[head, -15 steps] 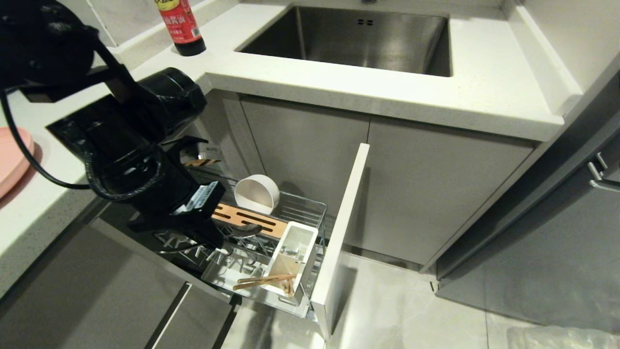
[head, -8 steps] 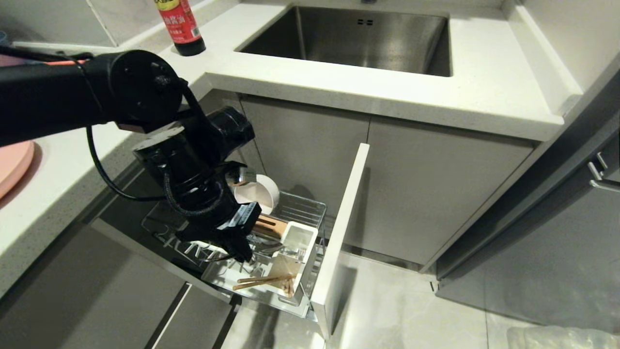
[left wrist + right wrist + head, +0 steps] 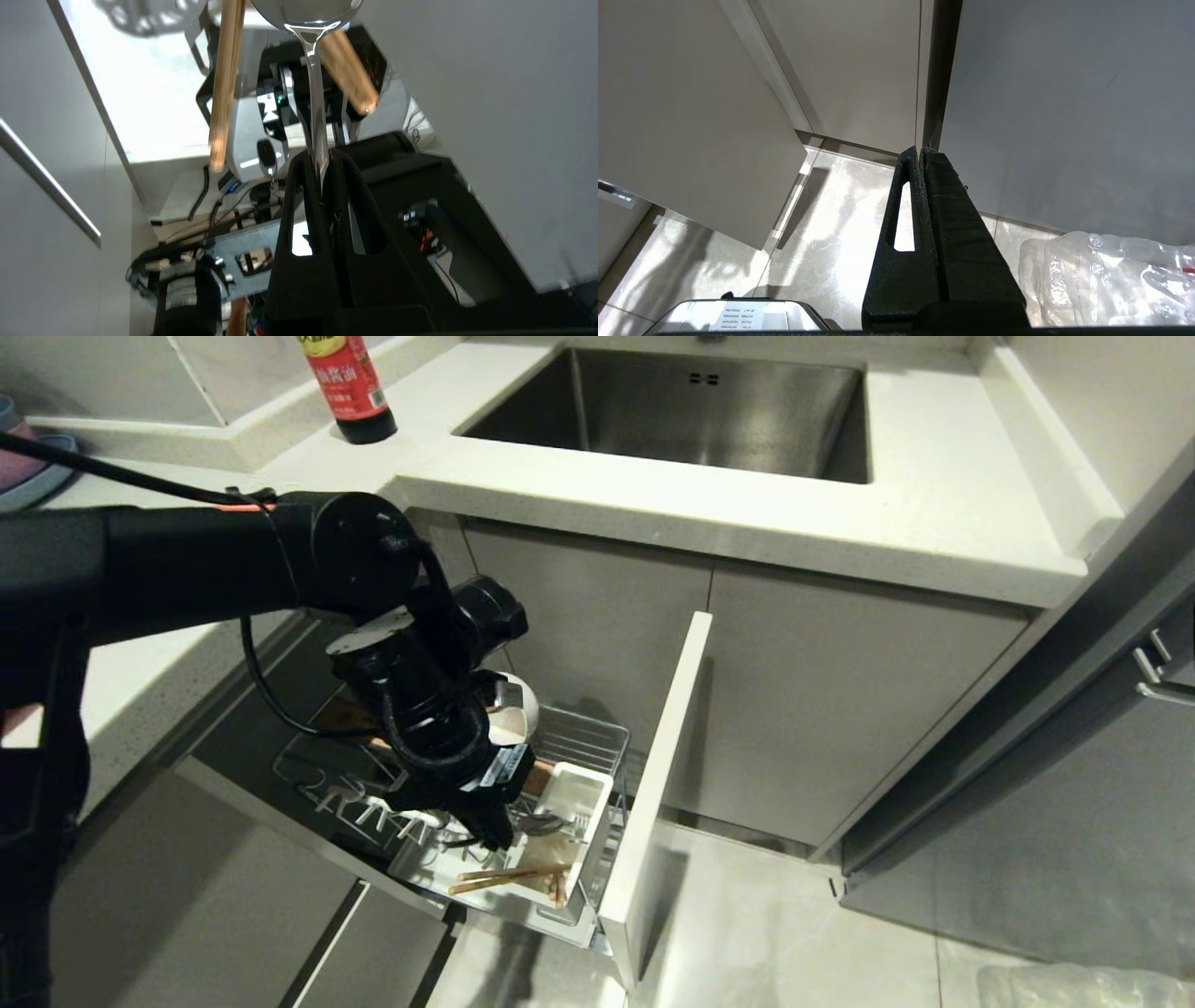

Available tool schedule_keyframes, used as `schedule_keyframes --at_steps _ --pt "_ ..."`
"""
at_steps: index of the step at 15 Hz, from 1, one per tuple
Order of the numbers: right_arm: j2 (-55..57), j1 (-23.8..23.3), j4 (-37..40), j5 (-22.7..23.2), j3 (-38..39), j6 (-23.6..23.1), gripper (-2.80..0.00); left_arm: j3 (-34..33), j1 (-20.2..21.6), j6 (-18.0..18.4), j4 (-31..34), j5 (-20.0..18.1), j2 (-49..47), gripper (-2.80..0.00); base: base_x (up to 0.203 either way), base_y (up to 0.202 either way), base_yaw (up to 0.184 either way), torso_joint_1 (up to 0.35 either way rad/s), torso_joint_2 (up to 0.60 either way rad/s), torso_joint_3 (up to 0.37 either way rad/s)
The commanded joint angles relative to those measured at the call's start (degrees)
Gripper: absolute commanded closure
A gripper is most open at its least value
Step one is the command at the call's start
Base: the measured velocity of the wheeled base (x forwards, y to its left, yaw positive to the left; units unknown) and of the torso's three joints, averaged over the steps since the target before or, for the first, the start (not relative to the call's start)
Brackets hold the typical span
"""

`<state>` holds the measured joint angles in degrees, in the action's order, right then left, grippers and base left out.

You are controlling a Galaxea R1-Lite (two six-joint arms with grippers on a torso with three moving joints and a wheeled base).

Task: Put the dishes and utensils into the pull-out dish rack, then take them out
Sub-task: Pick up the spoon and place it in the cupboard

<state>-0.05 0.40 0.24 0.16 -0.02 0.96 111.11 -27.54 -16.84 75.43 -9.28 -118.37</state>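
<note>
My left gripper (image 3: pixel 495 829) hangs over the pull-out dish rack (image 3: pixel 590 745), shut on the handle of the silver spoon (image 3: pixel 316 109). The spoon's bowl (image 3: pixel 543 821) sits at the mouth of the white utensil caddy (image 3: pixel 586 800). In the left wrist view the left gripper (image 3: pixel 320 161) pinches the handle between its fingertips. The wooden chopsticks (image 3: pixel 509 875) lie slanted in the caddy's near end and show beside the spoon as chopsticks (image 3: pixel 224 84). The cream bowl (image 3: pixel 521 709) stands on edge behind my wrist, partly hidden. The pink plate is hidden behind my arm. My right gripper (image 3: pixel 920 151) hangs shut and empty above the floor.
The rack's pale front panel (image 3: pixel 665 775) stands pulled out to the right of the caddy. Above are the white counter (image 3: pixel 653 513), the steel sink (image 3: pixel 691 411) and a dark sauce bottle (image 3: pixel 350 387). Stacked dishes (image 3: pixel 23 457) sit far left. A plastic bag (image 3: pixel 1106 275) lies on the floor.
My left arm has swung right and down from the rack's left end to the caddy, carrying the spoon. Bowl, chopsticks and right arm have not moved.
</note>
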Motion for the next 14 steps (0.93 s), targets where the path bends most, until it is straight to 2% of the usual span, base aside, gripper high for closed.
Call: schedule_keyframes --at_steps 1,14 --pt "0.0 0.0 0.0 0.0 0.0 0.0 0.00 0.0 0.0 -0.1 -0.6 0.0 -1.8 0.00 0.000 0.000 0.000 0.000 0.00 0.000" --pt "0.0 0.0 0.0 0.0 0.0 0.0 0.00 0.4 0.8 0.3 -7.6 -0.1 -7.6 0.00 0.000 0.000 0.000 0.000 0.00 0.000"
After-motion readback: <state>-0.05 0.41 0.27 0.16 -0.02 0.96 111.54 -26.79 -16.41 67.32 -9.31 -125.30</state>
